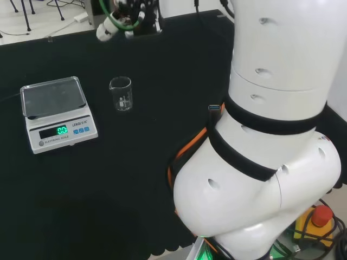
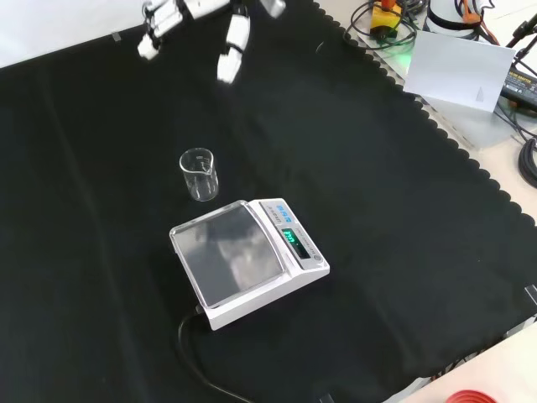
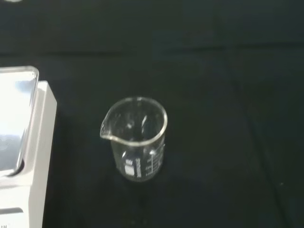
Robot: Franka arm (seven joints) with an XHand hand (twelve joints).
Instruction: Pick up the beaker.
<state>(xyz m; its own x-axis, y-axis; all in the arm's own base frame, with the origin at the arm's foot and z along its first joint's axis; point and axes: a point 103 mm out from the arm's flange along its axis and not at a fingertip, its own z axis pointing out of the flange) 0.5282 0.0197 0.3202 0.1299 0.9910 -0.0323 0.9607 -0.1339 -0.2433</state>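
Stock as I see it from the remote desk:

1. Beaker (image 1: pixel 120 93) – clear glass, upright on the worktop (image 1: pixel 135 179), looks empty in wrist view (image 3: pixel 136 138). Printed scale on its side, spout at rim. Head view: just right of the scale, not touching. Front view (image 2: pixel 199 174): just above the scale's top-left corner, a bare strip of cloth between them.

2. Scale (image 1: pixel 57 114) – white body, steel pan, green lit display. Pan bare. Front view (image 2: pixel 247 261): black cable runs off its lower left edge. Corner of it sits beside the beaker in wrist view (image 3: pixel 21 147).

3. Hand (image 2: pixel 233 42) – front view: at top edge, well apart from beaker, in the air above the cloth. Fingers (image 2: pixel 159 25) hang fairly straight, spread, gripping nothing. Head view (image 1: pixel 130 19): at top, past the beaker, green cable looped at it.

4. Arm link (image 1: pixel 271 135) – big white, right side of head view.

5. Red button (image 1: pixel 321 215) – head view, lower right, off the cloth.
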